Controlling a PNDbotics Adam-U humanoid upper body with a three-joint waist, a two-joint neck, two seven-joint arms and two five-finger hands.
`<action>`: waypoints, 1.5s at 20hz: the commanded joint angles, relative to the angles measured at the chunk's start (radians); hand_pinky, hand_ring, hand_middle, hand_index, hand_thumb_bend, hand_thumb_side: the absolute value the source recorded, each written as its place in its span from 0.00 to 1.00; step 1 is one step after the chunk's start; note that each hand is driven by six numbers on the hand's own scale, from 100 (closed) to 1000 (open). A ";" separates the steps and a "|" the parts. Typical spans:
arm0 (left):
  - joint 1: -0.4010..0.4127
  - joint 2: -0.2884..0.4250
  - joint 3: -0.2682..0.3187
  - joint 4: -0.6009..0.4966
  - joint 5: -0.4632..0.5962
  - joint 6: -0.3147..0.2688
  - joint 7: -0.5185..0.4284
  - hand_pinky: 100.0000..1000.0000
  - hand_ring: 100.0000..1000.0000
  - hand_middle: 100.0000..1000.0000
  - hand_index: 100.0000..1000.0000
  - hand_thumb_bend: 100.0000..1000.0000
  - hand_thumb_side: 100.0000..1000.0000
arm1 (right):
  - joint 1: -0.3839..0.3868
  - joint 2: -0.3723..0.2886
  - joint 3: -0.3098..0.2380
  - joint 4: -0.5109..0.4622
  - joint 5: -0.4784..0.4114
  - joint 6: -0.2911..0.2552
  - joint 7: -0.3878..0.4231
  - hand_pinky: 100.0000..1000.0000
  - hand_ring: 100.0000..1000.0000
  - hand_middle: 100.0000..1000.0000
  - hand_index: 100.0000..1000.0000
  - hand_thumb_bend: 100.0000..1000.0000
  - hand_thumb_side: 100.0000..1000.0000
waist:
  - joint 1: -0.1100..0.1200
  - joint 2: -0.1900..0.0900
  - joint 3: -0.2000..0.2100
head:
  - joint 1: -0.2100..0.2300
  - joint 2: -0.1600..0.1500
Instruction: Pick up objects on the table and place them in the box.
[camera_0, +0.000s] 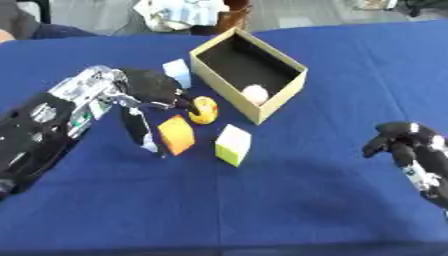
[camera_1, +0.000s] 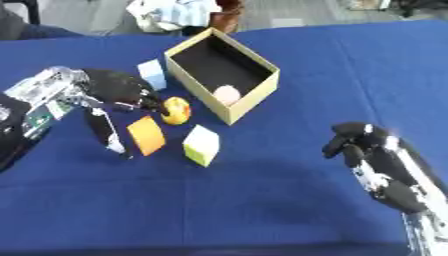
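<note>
An open tan cardboard box (camera_0: 282, 95) with a dark inside sits askew on the blue desk (camera_0: 289, 200), a pale round thing (camera_0: 255, 93) in its near corner. Just before it lie a yellow round toy (camera_0: 204, 109), an orange block (camera_0: 177, 134), a white-and-lime cube (camera_0: 233, 145), and beside its left wall a pale blue block (camera_0: 178, 72).

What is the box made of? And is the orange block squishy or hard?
The box looks like cardboard: plain tan walls, thin straight edges, dull surface, dark inside. The orange block has flat faces, crisp corners and a matte look, so it could be foam or painted wood; the pictures cannot show whether it squishes.
</note>
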 joint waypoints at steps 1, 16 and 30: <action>-0.027 0.008 0.009 0.012 -0.024 -0.041 -0.020 0.88 0.81 0.76 0.93 0.53 0.45 | -0.010 -0.012 0.002 -0.010 0.005 0.003 -0.003 0.54 0.57 0.50 0.74 0.00 0.40 | 0.009 -0.026 -0.002 | 0.002 0.005; -0.017 0.029 0.027 0.026 -0.017 -0.054 -0.045 0.78 0.60 0.50 0.70 0.32 0.36 | -0.011 -0.011 0.001 -0.008 0.009 0.003 -0.008 0.54 0.57 0.50 0.74 0.00 0.40 | 0.010 -0.026 -0.001 | -0.001 0.005; -0.001 0.130 0.109 -0.174 0.121 0.038 -0.040 0.77 0.55 0.43 0.63 0.26 0.32 | -0.011 -0.012 -0.002 -0.006 0.014 0.001 -0.015 0.54 0.57 0.50 0.74 0.00 0.40 | 0.011 -0.029 0.003 | -0.007 0.005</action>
